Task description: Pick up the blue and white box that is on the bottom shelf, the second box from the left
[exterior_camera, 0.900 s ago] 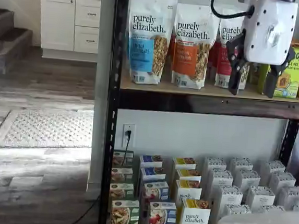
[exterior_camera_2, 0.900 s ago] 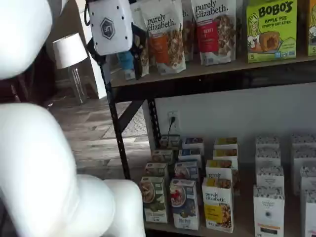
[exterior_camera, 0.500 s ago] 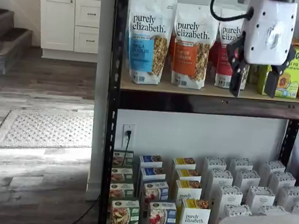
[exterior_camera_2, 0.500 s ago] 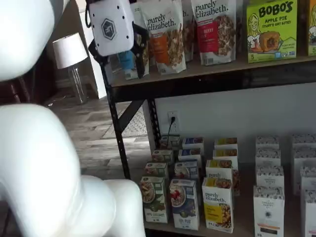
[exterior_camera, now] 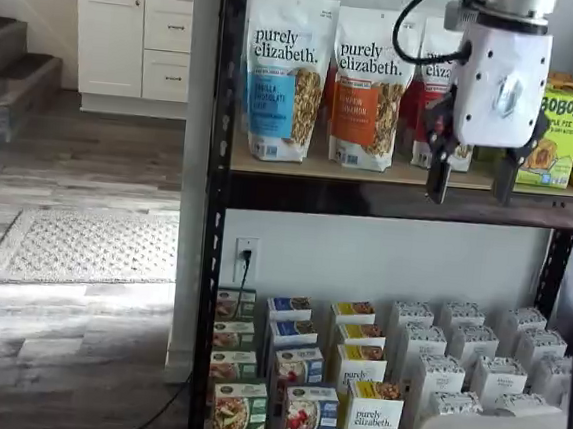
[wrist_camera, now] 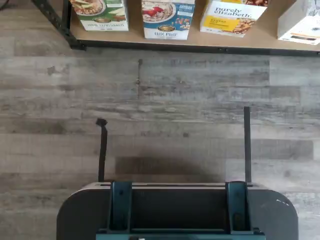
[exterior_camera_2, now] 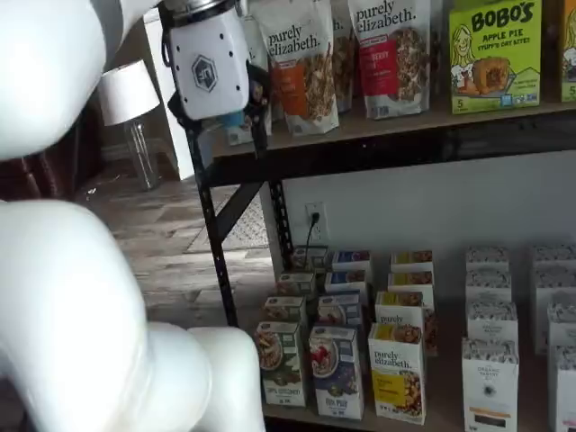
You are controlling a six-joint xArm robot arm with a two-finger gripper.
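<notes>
My gripper point(exterior_camera: 471, 185) hung in front of the upper shelf point(exterior_camera: 400, 174), its white body level with the granola bags point(exterior_camera: 284, 74) and its two black fingers point(exterior_camera: 437, 178) pointing down past the shelf's dark front rail. In both shelf views a plain gap showed between the fingers, so my jaws stood open and held nothing. In a shelf view the gripper point(exterior_camera_2: 225, 139) sat near the rack's black upright post point(exterior_camera_2: 209, 225), well above everything on the lowest tier.

The blue and white box point(exterior_camera: 309, 422) stood upright at the front of the bottom shelf point(exterior_camera_2: 432, 418), with a row of like cartons lined up behind it. A green-and-white carton point(exterior_camera: 239, 416) stood just beside it on one side and a yellow-and-white carton point(exterior_camera: 373, 423) just beside it on the other. I saw the same three in a shelf view: the blue and white box point(exterior_camera_2: 337, 371) between its green and yellow neighbours, its bowl of red berries facing out. White cartons point(exterior_camera_2: 490, 382) filled the rest of that tier.

My wrist view looked down on grey wood-plank floor point(wrist_camera: 165, 110), with the blue and white box point(wrist_camera: 167, 19) at the shelf's front edge, well apart from me. A dark mount with teal brackets point(wrist_camera: 177, 210) filled the near edge of that view
</notes>
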